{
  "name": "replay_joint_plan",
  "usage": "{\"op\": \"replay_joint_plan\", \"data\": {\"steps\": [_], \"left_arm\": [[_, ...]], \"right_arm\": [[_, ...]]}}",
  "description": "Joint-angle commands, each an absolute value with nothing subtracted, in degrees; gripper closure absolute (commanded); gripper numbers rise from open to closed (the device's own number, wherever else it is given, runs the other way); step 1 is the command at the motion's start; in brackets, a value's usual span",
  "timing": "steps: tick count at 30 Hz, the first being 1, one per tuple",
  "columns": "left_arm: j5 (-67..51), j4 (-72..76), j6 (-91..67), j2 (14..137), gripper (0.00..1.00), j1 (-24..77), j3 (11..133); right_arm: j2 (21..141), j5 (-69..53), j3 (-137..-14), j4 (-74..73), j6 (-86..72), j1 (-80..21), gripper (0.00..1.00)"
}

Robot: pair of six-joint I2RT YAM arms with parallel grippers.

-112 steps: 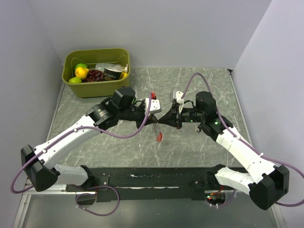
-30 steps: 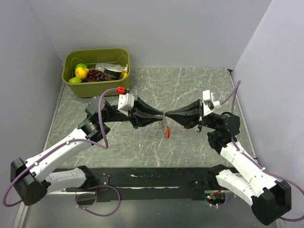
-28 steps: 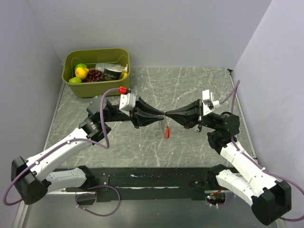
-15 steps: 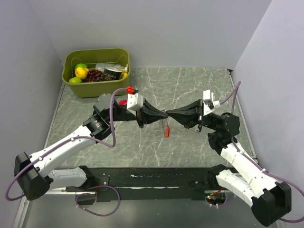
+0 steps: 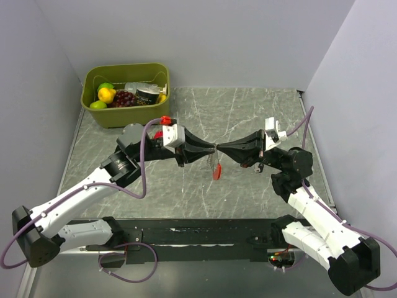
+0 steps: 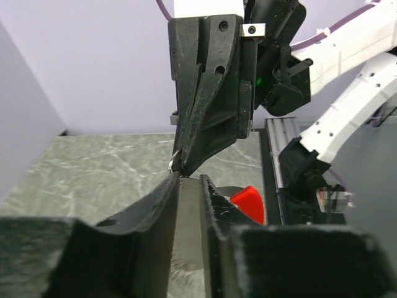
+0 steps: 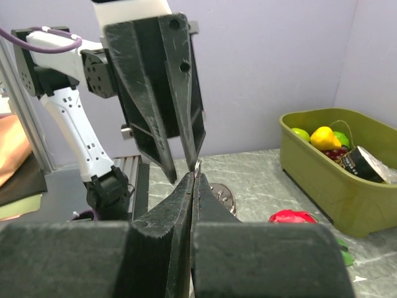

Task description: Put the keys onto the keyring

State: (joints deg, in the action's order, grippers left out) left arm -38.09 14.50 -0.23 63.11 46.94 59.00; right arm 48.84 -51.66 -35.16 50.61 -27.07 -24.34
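Keyring of silvery metal with a slim red fob (image 5: 215, 172) hangs from my right gripper (image 7: 193, 176), which is clamped on it; my left gripper (image 6: 189, 180) has its fingers slightly apart.

Grey marbled table (image 5: 248, 118) is carrying an olive bin (image 5: 124, 117) of fruit at its far-left corner; red flower is lying nearby.

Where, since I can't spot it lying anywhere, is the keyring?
In the top view the keyring hangs above mid-table from the shut right gripper, red fob dangling, with the left gripper tip-to-tip opposite.
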Motion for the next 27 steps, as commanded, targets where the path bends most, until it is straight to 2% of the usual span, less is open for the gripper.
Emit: {"op": "replay_joint_plan", "data": {"steps": [1,3,4,6,13,27], "left_arm": [[-31.6,13.1,3.7,59.6,0.68,46.4,59.9],[-31.4,12.2,4.6,59.3,0.63,46.2,59.7],[-31.4,12.0,4.6,59.3,0.57,46.1,59.8],[-31.4,11.3,4.8,59.8,0.55,46.0,60.1],[-35.2,12.0,4.4,62.5,0.60,46.0,62.0],[-37.7,10.5,5.4,60.9,0.62,46.0,61.9]], "right_arm": [[47.3,-53.3,-34.7,54.6,-27.4,-24.4,1.00],[47.3,-53.4,-34.6,54.6,-27.6,-24.5,1.00],[47.3,-53.5,-34.5,54.8,-27.7,-24.6,1.00],[47.4,-53.7,-34.5,55.0,-27.9,-24.5,1.00],[46.9,-53.6,-34.5,54.5,-27.5,-24.5,1.00],[46.4,-52.2,-33.7,53.3,-26.5,-24.5,1.00]]}}
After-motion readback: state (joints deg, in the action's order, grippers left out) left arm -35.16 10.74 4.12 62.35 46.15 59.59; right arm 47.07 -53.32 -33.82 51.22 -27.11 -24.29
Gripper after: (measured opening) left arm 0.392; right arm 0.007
